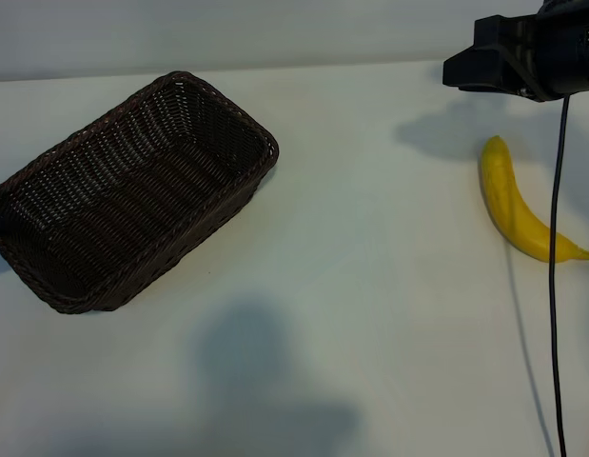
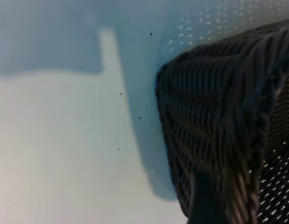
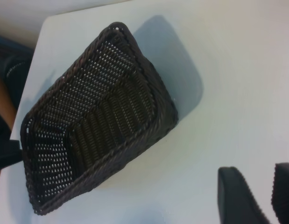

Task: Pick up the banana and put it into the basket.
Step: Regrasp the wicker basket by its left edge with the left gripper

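The yellow banana (image 1: pixel 513 205) lies on the white table at the right, its pointed stem toward the near right. Above and behind it hangs my right gripper (image 1: pixel 465 71), well apart from the fruit. In the right wrist view its two dark fingers (image 3: pixel 237 198) stand open with only bare table between them. The dark brown wicker basket (image 1: pixel 132 195) sits at the left, set at a slant and holding nothing (image 3: pixel 93 126). My left gripper is at the basket's outer corner (image 2: pixel 214 121); one dark finger (image 2: pixel 205 200) shows against the weave, and nothing is seen held.
A black cable (image 1: pixel 556 305) hangs from the right arm and crosses the banana's stem end. White table (image 1: pixel 370 286) stretches between the basket and the banana. The table's far edge runs just behind the basket.
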`<state>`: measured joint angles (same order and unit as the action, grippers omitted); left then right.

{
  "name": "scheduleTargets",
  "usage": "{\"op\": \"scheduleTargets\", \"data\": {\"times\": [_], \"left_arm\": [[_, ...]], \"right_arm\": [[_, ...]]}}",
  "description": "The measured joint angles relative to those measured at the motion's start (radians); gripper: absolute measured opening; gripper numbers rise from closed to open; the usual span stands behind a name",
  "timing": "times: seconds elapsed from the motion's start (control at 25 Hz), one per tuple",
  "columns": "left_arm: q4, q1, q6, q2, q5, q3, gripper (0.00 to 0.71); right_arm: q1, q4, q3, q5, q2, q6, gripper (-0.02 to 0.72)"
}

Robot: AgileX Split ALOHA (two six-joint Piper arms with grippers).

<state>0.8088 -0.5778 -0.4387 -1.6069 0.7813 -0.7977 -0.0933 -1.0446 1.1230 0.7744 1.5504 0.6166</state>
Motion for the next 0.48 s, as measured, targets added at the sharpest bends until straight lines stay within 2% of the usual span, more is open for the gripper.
{"op": "scheduleTargets", "data": {"times": [0.2,0.48], "left_arm": [[0.004,0.009,-0.001,-0.050,-0.014,0.000,0.471],[0.030,0.090,-0.009,-0.084,-0.077,-0.001,0.471]], "right_arm": [[0.000,0.000,0.000,0.003,0.000,0.000,0.240],[0.000,0.000,0.000,0.003,0.000,0.000,0.240]]}}
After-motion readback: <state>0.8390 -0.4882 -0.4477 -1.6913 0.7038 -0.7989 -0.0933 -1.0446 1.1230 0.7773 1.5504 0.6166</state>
